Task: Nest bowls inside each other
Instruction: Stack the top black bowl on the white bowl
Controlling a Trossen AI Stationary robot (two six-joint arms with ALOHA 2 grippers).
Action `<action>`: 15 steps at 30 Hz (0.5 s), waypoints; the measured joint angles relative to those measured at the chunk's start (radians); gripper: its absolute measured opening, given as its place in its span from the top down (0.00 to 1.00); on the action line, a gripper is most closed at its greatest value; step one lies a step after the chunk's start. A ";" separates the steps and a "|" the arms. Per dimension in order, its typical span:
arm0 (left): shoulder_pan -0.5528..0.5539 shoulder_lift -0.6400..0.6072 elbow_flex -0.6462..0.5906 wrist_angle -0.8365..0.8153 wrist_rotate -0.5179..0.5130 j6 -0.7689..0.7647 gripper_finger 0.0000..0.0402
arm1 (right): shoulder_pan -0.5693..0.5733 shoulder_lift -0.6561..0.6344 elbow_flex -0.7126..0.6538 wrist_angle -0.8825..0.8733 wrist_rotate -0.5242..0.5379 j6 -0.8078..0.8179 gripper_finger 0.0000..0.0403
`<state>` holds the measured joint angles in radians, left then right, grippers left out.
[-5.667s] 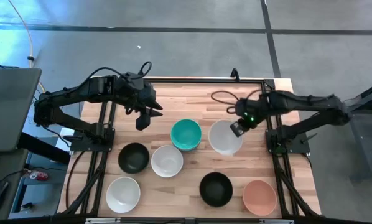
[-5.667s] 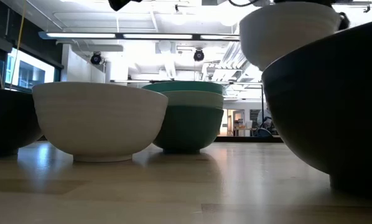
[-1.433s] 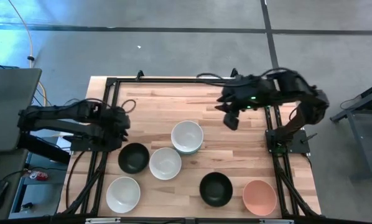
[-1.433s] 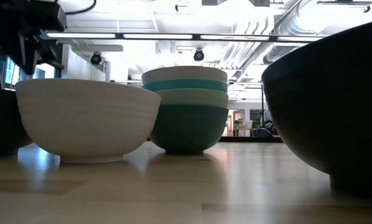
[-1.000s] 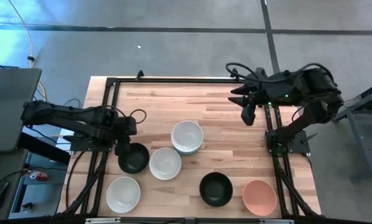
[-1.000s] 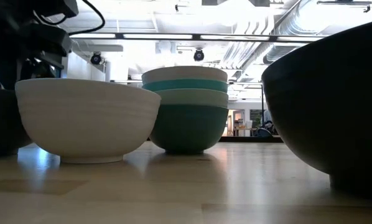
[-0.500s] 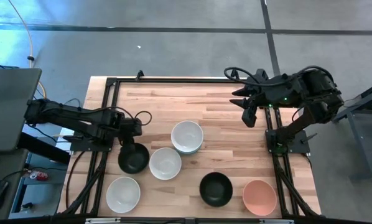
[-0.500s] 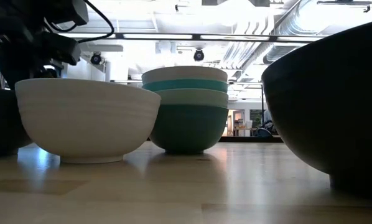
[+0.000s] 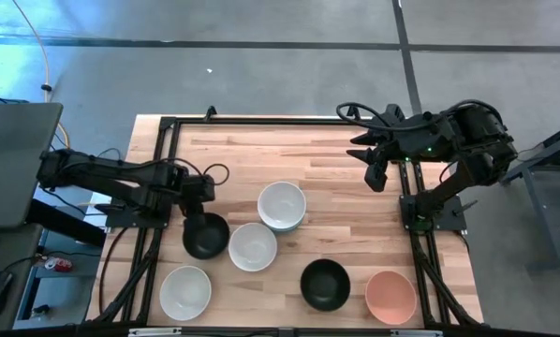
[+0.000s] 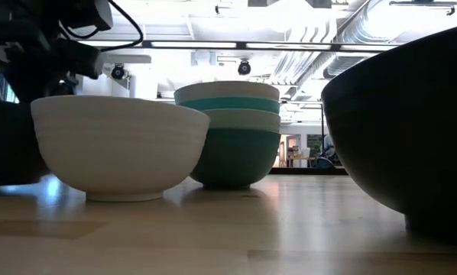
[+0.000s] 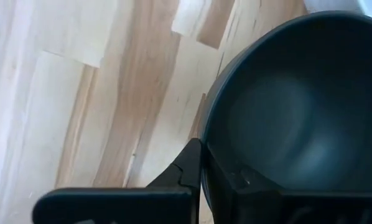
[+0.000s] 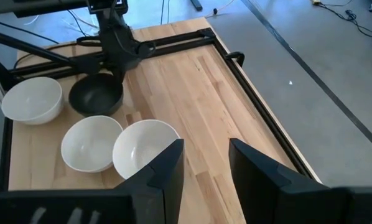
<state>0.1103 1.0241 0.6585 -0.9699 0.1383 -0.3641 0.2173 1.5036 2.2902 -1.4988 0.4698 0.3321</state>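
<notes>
A black bowl (image 9: 206, 236) stands at the table's left, beside a white bowl (image 9: 254, 246). My left gripper (image 9: 201, 215) is shut on the black bowl's rim. A stack of bowls (image 10: 227, 134), white on top over teal, mint and teal, stands mid-table (image 9: 282, 205). Another white bowl (image 9: 185, 292), a second black bowl (image 9: 325, 284) and a salmon-pink bowl (image 9: 390, 296) stand along the near edge. My right gripper (image 9: 374, 175) is open and empty above the far right of the table. My left gripper holds the black bowl by its far-left rim (image 11: 204, 149), with one finger (image 11: 191, 163) outside the wall and the other (image 11: 237, 182) inside. The fingers come from above, slanting down from the table's left. The bowl sits upright, its side against the white bowl.
A black metal frame (image 9: 168, 122) runs along the table's left, far and right edges. Bare wood lies across the far half of the table (image 9: 280, 154). In the low view the near black bowl (image 10: 412, 130) fills the right side.
My left gripper has gone toward the near edge and down to the black bowl and taken hold of its rim. The black bowl has slid a little toward the table's right, and the white bowl beside it has shifted right with it.
</notes>
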 joint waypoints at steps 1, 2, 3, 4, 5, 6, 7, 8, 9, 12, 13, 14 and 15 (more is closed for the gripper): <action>0.010 0.000 0.007 -0.006 0.000 0.002 1.00 | 0.000 0.000 0.000 -0.001 0.000 0.000 0.70; 0.021 0.000 0.016 -0.012 0.000 0.007 1.00 | 0.000 0.000 0.000 -0.001 0.000 0.000 0.70; 0.032 0.000 0.027 -0.020 0.000 0.009 1.00 | 0.000 0.000 0.000 -0.002 0.000 0.000 0.70; 0.043 0.000 0.040 -0.031 0.000 0.015 1.00 | 0.000 0.000 0.000 -0.002 0.000 0.000 0.70; 0.056 0.000 0.054 -0.048 0.000 0.023 1.00 | 0.000 0.000 0.000 -0.002 0.000 0.000 0.70; 0.069 0.000 0.069 -0.067 0.000 0.033 1.00 | 0.000 0.000 0.000 -0.002 0.000 0.000 0.70; 0.083 0.000 0.083 -0.086 0.000 0.043 1.00 | 0.000 0.000 0.000 -0.002 0.000 0.000 0.70; 0.098 0.000 0.099 -0.106 0.000 0.050 1.00 | 0.000 0.000 0.000 -0.003 0.000 0.000 0.70; 0.114 0.000 0.115 -0.126 -0.001 0.057 1.00 | 0.000 0.000 0.000 -0.004 0.000 0.000 0.70; 0.162 0.000 0.174 -0.182 -0.017 0.079 1.00 | 0.000 0.000 0.000 -0.011 -0.001 0.001 0.70; 0.178 0.002 0.195 -0.201 -0.020 0.087 1.00 | 0.000 0.000 0.000 -0.014 -0.001 0.003 0.70; 0.193 0.006 0.219 -0.217 -0.021 0.091 1.00 | 0.000 0.000 0.000 -0.016 -0.003 0.003 0.70; 0.208 0.012 0.242 -0.231 -0.021 0.096 1.00 | 0.000 0.000 0.000 -0.018 -0.004 0.003 0.70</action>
<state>0.3180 1.0364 0.9005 -1.2005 0.1170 -0.2683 0.2173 1.5036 2.2902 -1.5169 0.4660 0.3350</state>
